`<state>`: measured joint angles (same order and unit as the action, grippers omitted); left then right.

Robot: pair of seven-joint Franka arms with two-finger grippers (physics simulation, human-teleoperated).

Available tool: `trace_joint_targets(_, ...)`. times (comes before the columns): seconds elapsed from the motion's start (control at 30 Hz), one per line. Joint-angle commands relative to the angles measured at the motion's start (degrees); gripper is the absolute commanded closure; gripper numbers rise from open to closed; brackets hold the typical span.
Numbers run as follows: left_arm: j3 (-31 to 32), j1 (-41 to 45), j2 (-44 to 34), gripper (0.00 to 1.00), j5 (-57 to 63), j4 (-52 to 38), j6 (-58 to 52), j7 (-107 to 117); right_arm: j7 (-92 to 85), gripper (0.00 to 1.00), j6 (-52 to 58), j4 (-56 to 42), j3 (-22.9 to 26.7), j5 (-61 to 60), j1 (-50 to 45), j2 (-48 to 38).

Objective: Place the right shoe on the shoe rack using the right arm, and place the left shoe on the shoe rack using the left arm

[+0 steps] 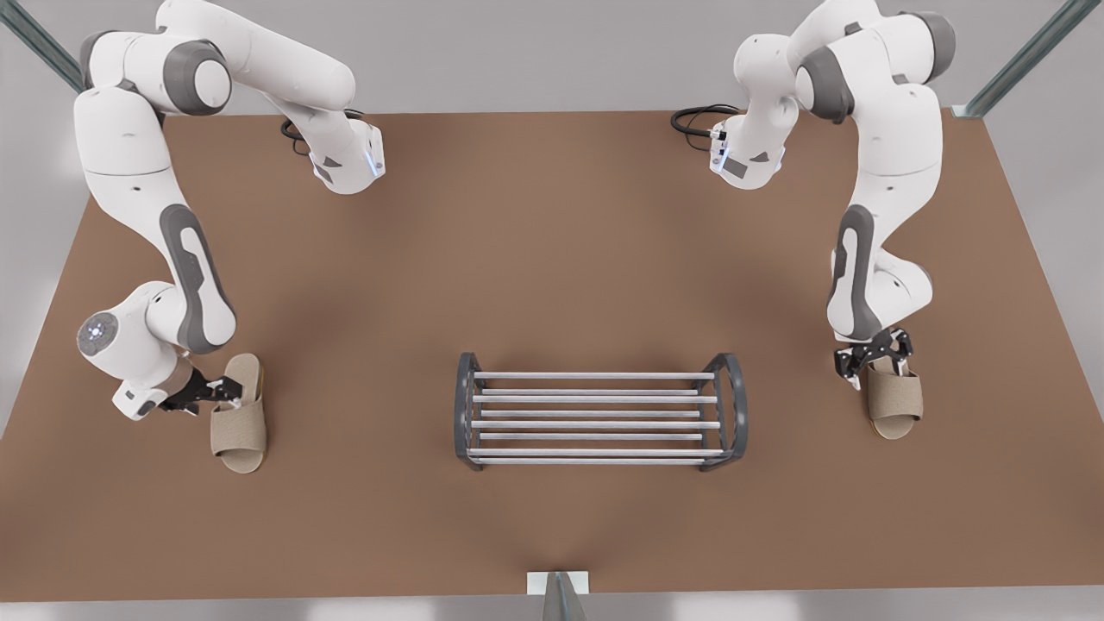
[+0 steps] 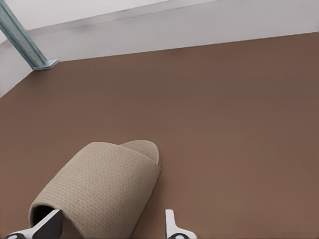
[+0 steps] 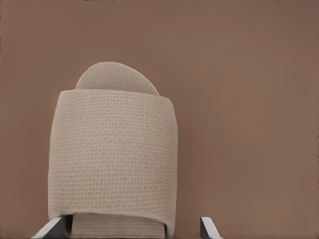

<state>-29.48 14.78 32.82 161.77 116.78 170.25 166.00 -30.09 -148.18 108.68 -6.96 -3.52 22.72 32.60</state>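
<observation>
One brown surface [image 1: 552, 259] carries everything. There are two white Franka arms, one at ten o'clock [image 1: 194, 259] and one at two o'clock [image 1: 888, 172], so two tools: the left tool [image 1: 228, 390] and the right tool [image 1: 875, 362]. There are two beige open-toe slippers, one slipper [image 1: 240, 427] at eight o'clock and the other slipper [image 1: 895, 401] at four o'clock. A single shoe rack [image 1: 595, 418] has two dark end loops and eight silvery bars. Two black cable loops [image 1: 699, 121] lie toward twelve o'clock. Three metal frame struts [image 1: 1022, 56] stand at ten, two and six o'clock.
</observation>
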Motion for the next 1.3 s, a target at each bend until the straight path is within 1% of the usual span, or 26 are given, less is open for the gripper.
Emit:
trace_joint_targets(0.0, 0.6, -0.7, 0.8, 0.00, 1.2, -0.4, 0.2, 38.1, -6.4, 0.00, -0.4, 0.2, -0.3, -0.1, 0.3, -0.3)
trace_joint_targets(0.03, 0.7, -0.7, 1.4, 0.00, 0.9, -1.2, 0.2, 38.3, -6.3, 0.00, -0.4, 1.5, -1.2, -0.2, 0.6, -1.1)
trace_joint_targets(0.07, 0.8, -0.7, 2.0, 0.00, 0.9, -1.6, 0.2, 38.4, -6.3, 0.00, 0.0, 4.1, -5.7, -0.2, 5.3, -4.1)
trace_joint_targets(0.1, 0.8, -0.7, 2.1, 0.00, 0.8, -1.6, 0.2, 38.4, -6.7, 0.00, 0.2, 5.9, -12.0, 0.0, 11.9, -6.4)
trace_joint_targets(0.13, 0.8, -0.7, 2.2, 0.00, 0.8, -1.6, 0.2, 38.4, -7.1, 0.00, 0.8, 6.4, -13.3, 0.1, 13.3, -7.3)
trace_joint_targets(0.2, 0.8, -0.7, 2.6, 0.00, 0.8, -2.1, 0.2, 38.4, -6.4, 0.00, 0.6, 5.8, -13.4, 0.1, 13.0, -6.9)
trace_joint_targets(0.27, 0.9, -0.9, 3.6, 0.00, 0.6, -3.9, 0.2, 38.8, -6.0, 0.00, 0.4, 2.2, -13.4, -0.1, 12.3, -4.7)
trace_joint_targets(0.3, 3.2, -3.6, 3.6, 0.00, 0.8, -4.4, 0.2, 38.6, -5.2, 0.00, 0.4, 2.2, -13.5, -0.2, 12.0, -4.4)
trace_joint_targets(0.33, 4.0, -4.2, 3.6, 0.00, 0.9, -4.7, 0.2, 38.5, -2.4, 0.00, 1.0, 2.1, -13.5, -0.2, 10.7, -4.7)
trace_joint_targets(0.4, 4.0, -4.4, 3.7, 0.00, 1.2, -5.0, 0.2, 38.6, -1.5, 0.00, 1.6, 1.0, -13.5, -0.2, 10.7, -4.8)
trace_joint_targets(0.43, 4.0, -4.4, 3.8, 0.00, 1.2, -5.5, 0.2, 38.6, 2.7, 0.00, 5.9, 0.1, -13.5, -0.1, 10.8, -5.2)
trace_joint_targets(0.53, 4.1, -4.3, 4.6, 0.00, 1.2, -5.7, 0.2, 38.5, 13.3, 0.00, 9.4, 1.9, -13.3, 0.7, 11.0, -6.3)
trace_joint_targets(0.57, 4.1, -4.3, 5.0, 0.00, 1.2, -6.2, 0.2, 38.5, 18.7, 0.00, 9.5, 4.9, -13.3, 1.7, 11.6, -7.6)
trace_joint_targets(0.67, 4.1, -4.4, 5.4, 0.00, 1.2, -7.3, 0.2, 38.7, 28.9, 0.00, 9.1, 5.4, -13.3, 4.1, 11.4, -7.6)
trace_joint_targets(0.77, 4.1, -4.3, 5.6, 0.00, 1.1, -8.0, 0.2, 38.7, 30.0, 0.00, 6.2, 4.2, -13.3, 4.3, 11.0, -7.0)
trace_joint_targets(0.87, 4.1, -4.4, 5.9, 0.00, 1.1, -8.1, 0.2, 38.7, 30.3, 0.00, 6.2, 0.6, -13.3, 4.3, 10.8, -5.4)
trace_joint_targets(1.0, 4.1, -4.9, 7.6, 0.00, 1.0, -9.5, 0.2, 38.6, 29.8, 0.00, 6.8, 0.7, -13.0, 4.3, 12.9, -5.3)
trace_joint_targets(1.1, 4.1, -5.2, 8.0, 0.00, 1.1, -10.5, 0.2, 38.6, 29.8, 0.00, 6.8, 0.7, -13.0, 4.3, 12.2, -4.9)
trace_joint_targets(1.2, 4.1, -5.2, 8.0, 0.00, 1.0, -10.7, 0.2, 38.7, 29.9, 0.00, 6.3, 0.1, -13.0, 4.3, 11.6, -2.7)
trace_joint_targets(1.27, 4.1, -5.3, 8.2, 0.00, 1.1, -11.5, 0.2, 38.6, 29.6, 0.00, 6.2, -2.4, -13.0, 4.8, 11.6, -0.4)
